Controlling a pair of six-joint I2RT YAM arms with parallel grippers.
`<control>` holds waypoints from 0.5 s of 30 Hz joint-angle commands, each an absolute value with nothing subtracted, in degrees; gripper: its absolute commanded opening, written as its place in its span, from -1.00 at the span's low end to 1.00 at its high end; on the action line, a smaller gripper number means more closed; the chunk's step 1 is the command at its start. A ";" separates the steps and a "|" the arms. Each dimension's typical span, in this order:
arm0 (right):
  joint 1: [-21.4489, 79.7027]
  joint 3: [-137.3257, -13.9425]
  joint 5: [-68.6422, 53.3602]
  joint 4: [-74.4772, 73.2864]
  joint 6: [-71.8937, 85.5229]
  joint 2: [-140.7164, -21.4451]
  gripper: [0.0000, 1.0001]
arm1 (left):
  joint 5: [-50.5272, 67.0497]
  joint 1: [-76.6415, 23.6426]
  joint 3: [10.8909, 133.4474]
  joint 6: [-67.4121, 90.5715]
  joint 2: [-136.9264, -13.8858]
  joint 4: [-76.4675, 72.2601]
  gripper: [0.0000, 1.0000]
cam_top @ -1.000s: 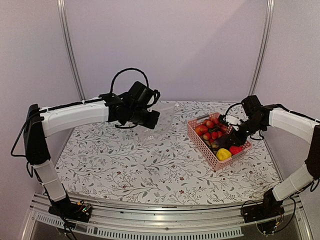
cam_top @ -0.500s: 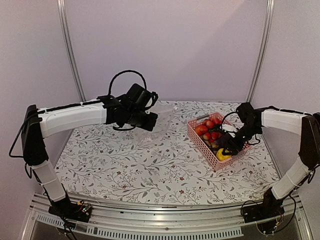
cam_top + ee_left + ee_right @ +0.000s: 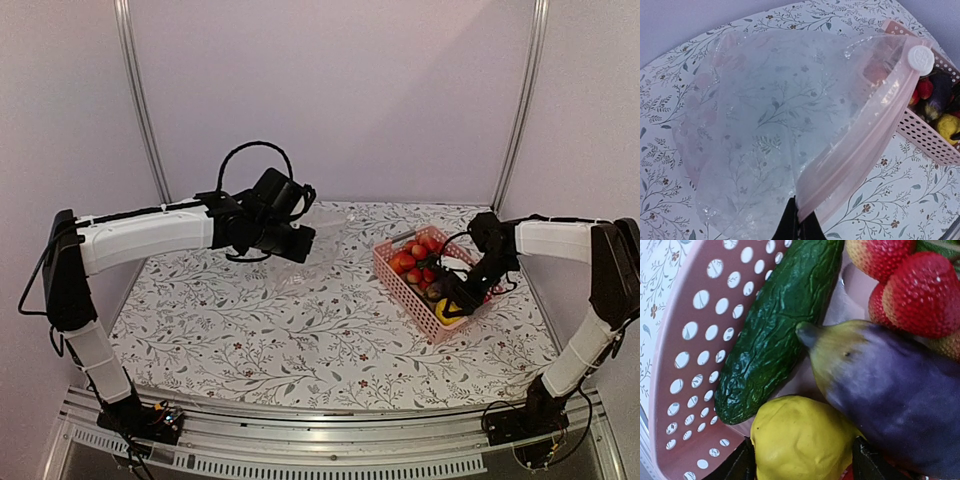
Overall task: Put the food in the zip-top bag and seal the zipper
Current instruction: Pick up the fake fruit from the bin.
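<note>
The right tool [image 3: 802, 462] is down inside the pink basket [image 3: 695, 340], at its near end. Its 2 fingers [image 3: 740, 465] stand apart, 1 on each side of the yellow pepper [image 3: 800, 440]. Whether the pads press on the pepper cannot be told. Just beyond the pepper, deeper in the basket, the long green cucumber [image 3: 775, 330] lies along the perforated basket wall. The dark purple eggplant [image 3: 890, 395] lies beside the cucumber, its pale green stem end touching the cucumber's side. Past the eggplant, toward the far end of the basket, small red fruits [image 3: 925, 295] are piled together.

The left tool [image 3: 799, 225] is to the left of the basket and raised above the tabletop [image 3: 250, 330]. Its fingers are pressed together, clamped on the mouth edge of the zip-top bag [image 3: 765, 125]. The grip sits on the zipper [image 3: 860, 135], a pale pink band that runs from the tool toward the basket and ends at a round white slider [image 3: 920, 60]. That slider end shows against the basket's near wall in the left wrist view. The clear, crinkled bag spreads away from the tool on the side turned from the basket, with the floral tabletop pattern showing through it. No food shows inside it. Seen from above, the bag hangs near the basket's left side, not touching it.
</note>
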State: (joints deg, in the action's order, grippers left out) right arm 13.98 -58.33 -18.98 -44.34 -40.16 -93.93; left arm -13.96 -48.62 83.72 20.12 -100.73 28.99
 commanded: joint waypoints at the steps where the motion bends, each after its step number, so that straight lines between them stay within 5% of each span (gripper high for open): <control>1: 14.45 -58.08 -20.37 -46.03 -40.08 -94.95 0.12 | -13.21 -47.73 83.06 20.80 -98.89 28.04 -1.00; 6: 14.47 -60.11 -21.25 -48.70 -39.82 -93.89 -0.28 | -12.72 -47.80 83.38 21.08 -98.32 27.46 -1.00; 15: 14.58 -65.76 -25.52 -55.28 -39.17 -84.61 -0.41 | -10.83 -47.81 83.94 22.02 -97.86 25.16 -1.00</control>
